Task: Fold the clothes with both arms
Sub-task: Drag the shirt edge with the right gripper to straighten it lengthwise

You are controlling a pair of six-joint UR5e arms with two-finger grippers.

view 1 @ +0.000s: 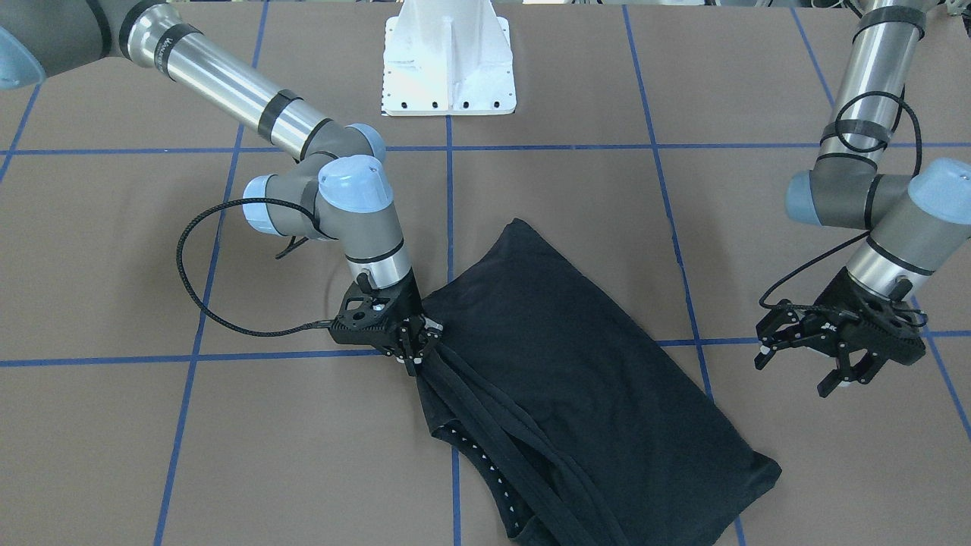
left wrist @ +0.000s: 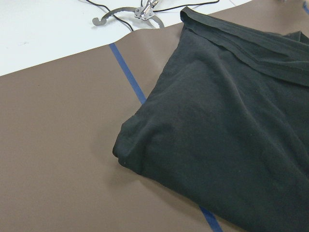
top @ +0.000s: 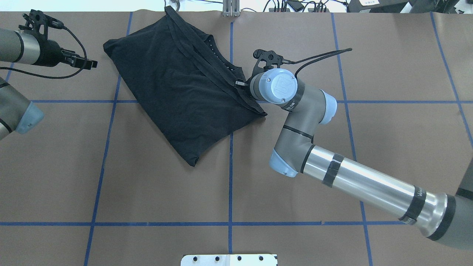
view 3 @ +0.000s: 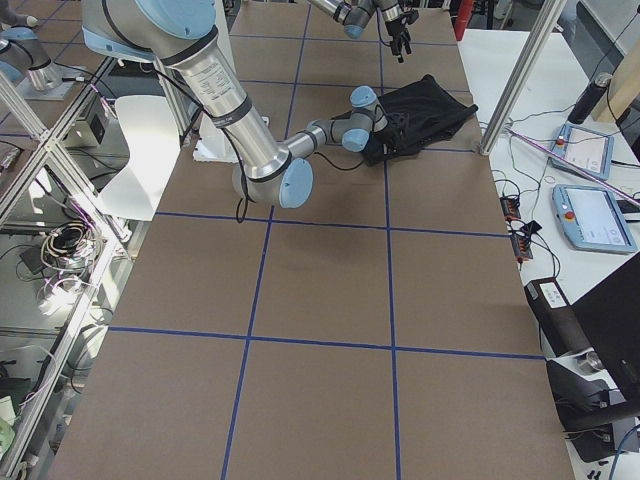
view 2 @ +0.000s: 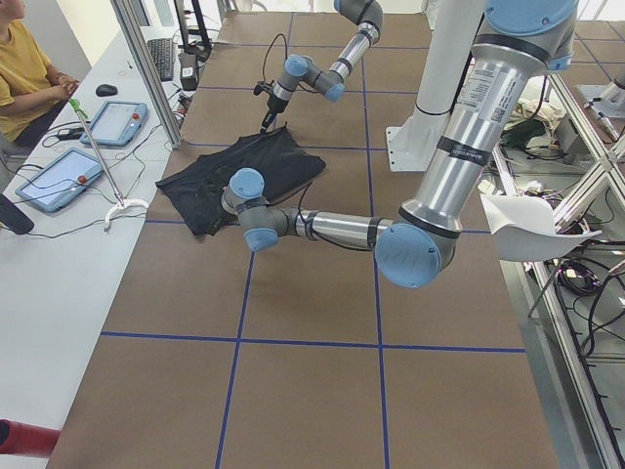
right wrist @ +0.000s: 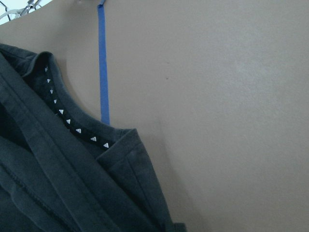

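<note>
Honestly, the T-shirt (view 1: 576, 379) looks mostly folded into a rough rectangle, with the right gripper (view 1: 419, 347) pinched onto its edge and the left gripper (view 1: 794, 375) wide open and empty off to the side, so I'd guess only a final fold or tidy is left.

On the right arm (top: 364, 181), you could read no mark on the blue joint cap (top: 278, 85); the band (top: 417, 202) lettering was too small.

Silver-grey tubular arms (view 1: 227, 83) — light-blue joint caps (view 1: 355, 180), black cables (view 1: 179, 258).
</note>
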